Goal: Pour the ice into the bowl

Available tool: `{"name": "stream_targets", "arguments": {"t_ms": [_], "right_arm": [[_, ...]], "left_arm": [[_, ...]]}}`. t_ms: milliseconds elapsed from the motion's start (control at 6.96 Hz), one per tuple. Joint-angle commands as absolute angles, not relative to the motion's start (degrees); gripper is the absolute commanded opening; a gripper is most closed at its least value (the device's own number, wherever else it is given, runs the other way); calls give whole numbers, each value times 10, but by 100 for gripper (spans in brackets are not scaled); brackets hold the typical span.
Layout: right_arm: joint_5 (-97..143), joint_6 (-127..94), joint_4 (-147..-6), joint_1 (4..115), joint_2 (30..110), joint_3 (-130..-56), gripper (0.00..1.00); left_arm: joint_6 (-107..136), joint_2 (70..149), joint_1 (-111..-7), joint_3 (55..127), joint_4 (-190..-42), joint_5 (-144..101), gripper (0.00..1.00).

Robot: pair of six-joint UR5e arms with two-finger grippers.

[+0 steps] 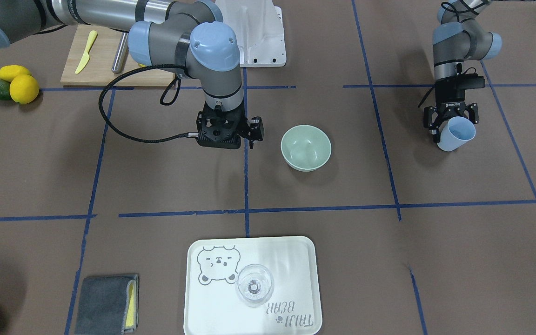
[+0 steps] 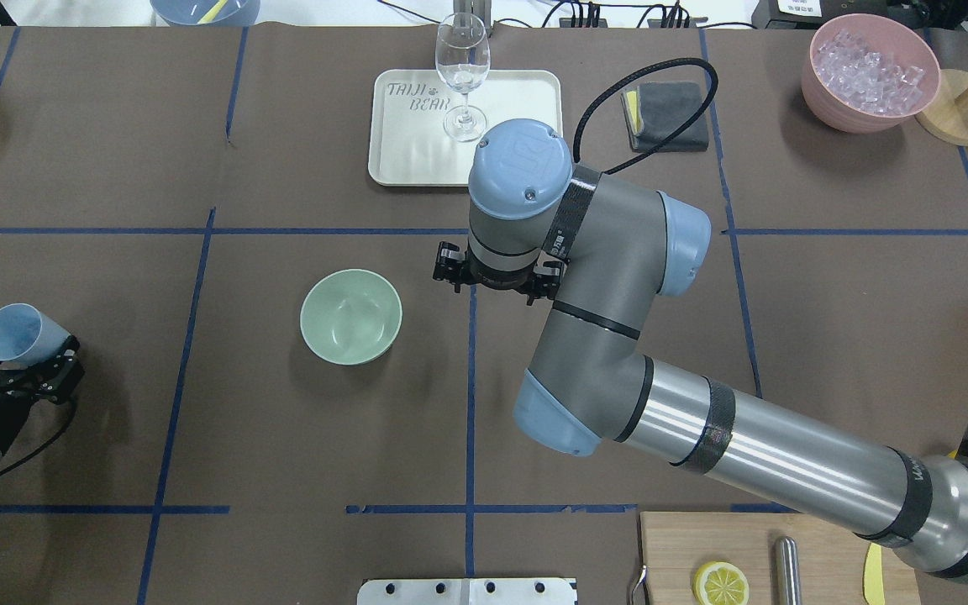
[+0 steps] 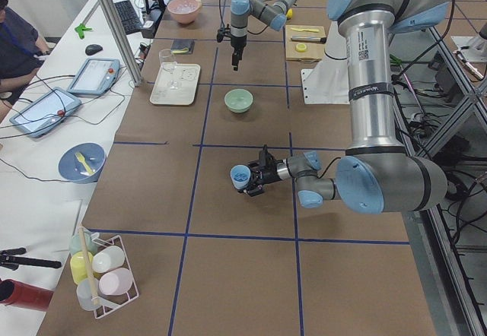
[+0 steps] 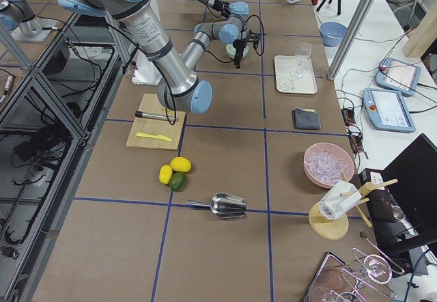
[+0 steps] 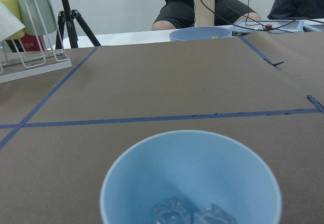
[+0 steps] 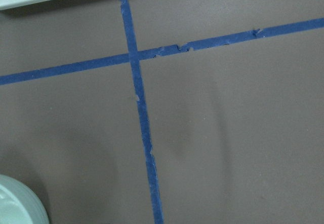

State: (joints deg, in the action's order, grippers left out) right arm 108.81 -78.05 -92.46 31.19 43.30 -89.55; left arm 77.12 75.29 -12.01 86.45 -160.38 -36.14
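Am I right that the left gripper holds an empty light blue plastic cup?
Not quite: the left gripper is only starting to close on the light blue plastic cup, and the cup is not empty; the left wrist view shows clear glassy ice cubes inside.

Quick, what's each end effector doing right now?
Left end effector: just starting to close on the light blue cup, ice inside.
Right end effector: looks open, holding nothing.

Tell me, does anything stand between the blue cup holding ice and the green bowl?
Nothing visible does. Only bare table and a blue tape line lie between the light blue cup of ice at the left tool and the green bowl.
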Motion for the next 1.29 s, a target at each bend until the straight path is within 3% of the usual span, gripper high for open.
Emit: {"name": "stream_targets", "arguments": {"t_ms": [0, 144, 287, 718, 862, 1149], "right_arm": [[1088, -780, -924, 312, 433, -896, 100], [1088, -780, -923, 312, 438, -896, 100], [1087, -780, -923, 312, 439, -896, 100], [1084, -777, -887, 311, 496, -941, 100], [1085, -778, -849, 311, 538, -970, 100], [1084, -778, -848, 312, 550, -983, 100]], "left_arm": [[759, 755, -136, 864, -1605, -373, 74], [757, 759, -141, 864, -1607, -373, 34], [726, 779, -161, 866, -1624, -380, 0], [539, 833, -215, 934, -1691, -412, 0], [537, 856, -214, 936, -1686, -413, 0], [464, 950, -211, 927, -1663, -473, 0]]}}
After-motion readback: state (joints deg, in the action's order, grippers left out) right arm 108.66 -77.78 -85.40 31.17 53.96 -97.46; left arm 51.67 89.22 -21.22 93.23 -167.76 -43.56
